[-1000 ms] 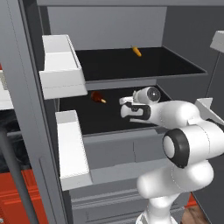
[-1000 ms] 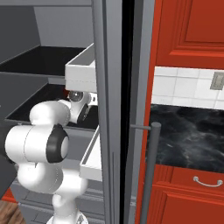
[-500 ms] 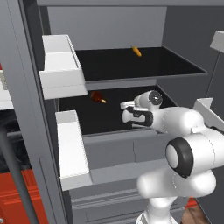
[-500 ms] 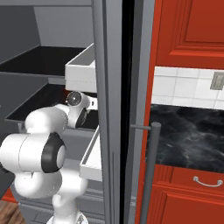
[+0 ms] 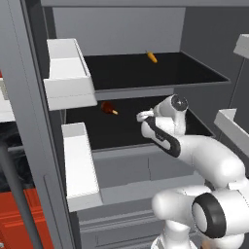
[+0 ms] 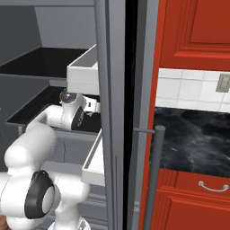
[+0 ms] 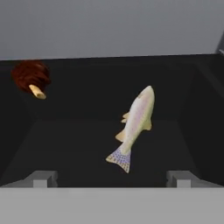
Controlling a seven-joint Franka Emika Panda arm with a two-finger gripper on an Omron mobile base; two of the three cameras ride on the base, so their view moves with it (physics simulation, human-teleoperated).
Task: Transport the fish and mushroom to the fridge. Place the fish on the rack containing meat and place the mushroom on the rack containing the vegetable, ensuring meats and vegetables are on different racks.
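We're backing our arm out of the fridge (image 5: pixel 29 146) now, and the fish (image 7: pixel 133 127) lies free on the lower rack (image 7: pixel 87 144), right of the meat (image 7: pixel 30 76). Our fingers (image 7: pixel 41 178) are spread and empty. Fish done, we judge; the mushroom comes next.

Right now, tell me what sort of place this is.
A kitchen, most likely, seen from in front of an open fridge: black shelves holding a fish, a piece of meat and a carrot, with red cabinets and a dark marble counter alongside.
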